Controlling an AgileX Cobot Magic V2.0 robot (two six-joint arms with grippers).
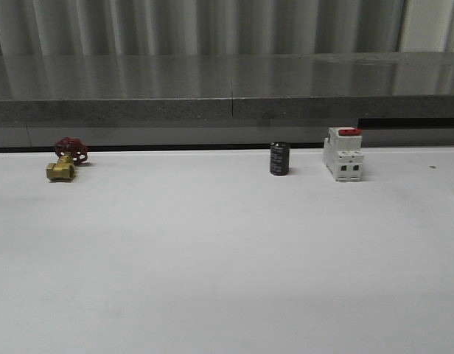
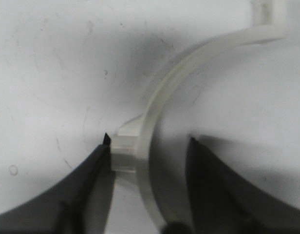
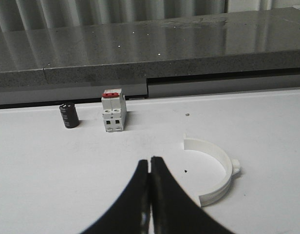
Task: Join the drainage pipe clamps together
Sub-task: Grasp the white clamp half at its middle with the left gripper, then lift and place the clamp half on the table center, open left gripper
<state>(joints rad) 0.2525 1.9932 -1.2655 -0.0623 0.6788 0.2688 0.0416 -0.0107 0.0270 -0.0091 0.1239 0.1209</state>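
Two clamp halves apart, one between the left fingers

On the left wrist view, the left gripper has its jaws spread around one white half-ring clamp on the table; one fingertip touches its side lug, the other stands just clear. On the right wrist view, the right gripper has its jaws pressed together, holding nothing; the second half-ring clamp lies just beside it, near the white circuit breaker, with the black cylinder beside that breaker.

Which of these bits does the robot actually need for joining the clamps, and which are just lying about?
Needed for the job:
- clamp half between the open left gripper fingers
- second clamp half on the table

Just lying about:
- brass valve with red handwheel
- black cylinder
- white switch block with red top
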